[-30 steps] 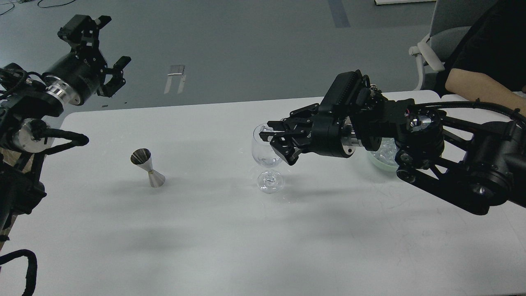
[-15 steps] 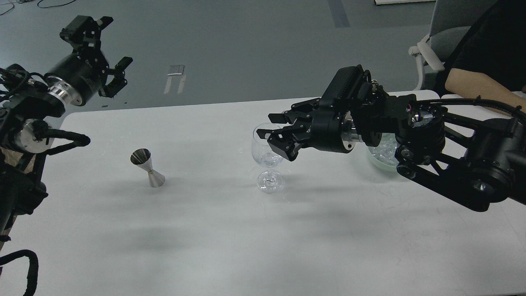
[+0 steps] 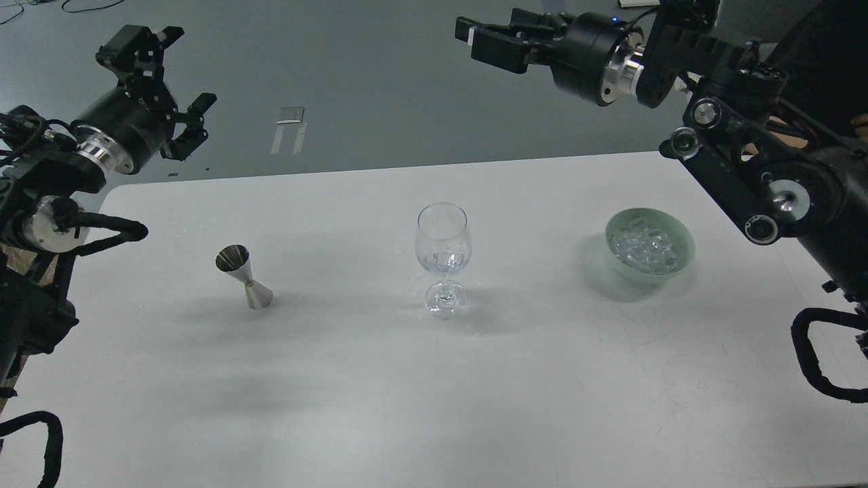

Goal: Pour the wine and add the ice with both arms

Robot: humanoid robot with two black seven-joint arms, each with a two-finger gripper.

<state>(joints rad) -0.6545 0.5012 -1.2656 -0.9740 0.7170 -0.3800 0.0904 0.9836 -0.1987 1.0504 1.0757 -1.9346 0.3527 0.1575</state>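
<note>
From the head view, the black two-fingered right gripper (image 3: 475, 39), which a second ago hung over the rim of the one clear stemmed wine glass (image 3: 442, 257) at the middle of the white table (image 3: 434, 407), has lifted far up past the far edge, fingers apart and empty; an ice cube seems to lie in the glass, so that drop looks done. The black left gripper (image 3: 178, 81) hovers unchanged beyond the far left corner, fingers apart and empty. One steel double-cone jigger (image 3: 243, 276) stands left of the glass, and one pale green bowl (image 3: 649, 242) towards the right edge holds several clear ice cubes (image 3: 643, 247), too many to count.
</note>
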